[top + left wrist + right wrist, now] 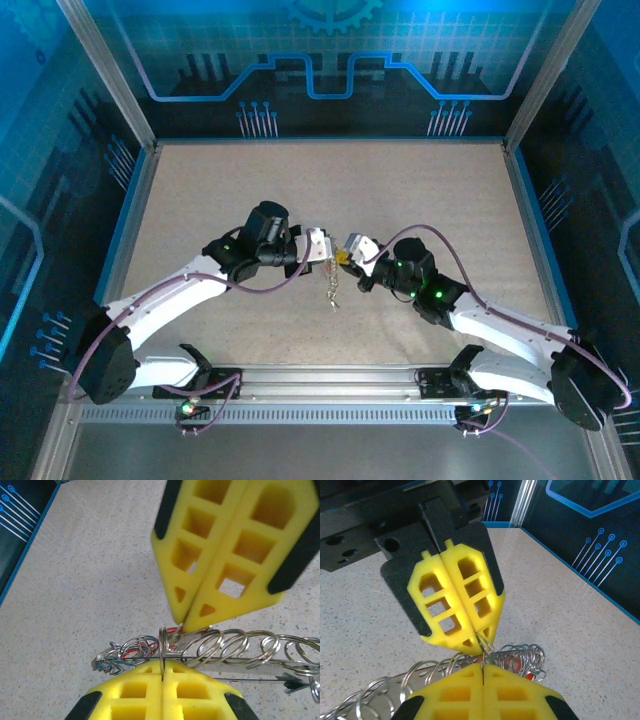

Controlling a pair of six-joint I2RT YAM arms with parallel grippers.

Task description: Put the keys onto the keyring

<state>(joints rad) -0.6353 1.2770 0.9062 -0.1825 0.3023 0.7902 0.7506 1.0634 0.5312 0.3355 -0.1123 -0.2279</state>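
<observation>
Top external: left tool [322, 244] and right tool [349, 248] meeting tip to tip over mid worktop [200, 200], keyring [332, 282] dangling between them, lower end hanging down toward worktop. Left wrist: left tool's jaws pressing fully together, pinching keyring wire; right tool likewise closed, nipping keyring coil beside red-tagged keys [173, 629] bunching on wire.

One left hand [162, 665], one right hand [483, 667], one keyring [225, 647], and bunched keys [522, 666] too tangled to count.
</observation>
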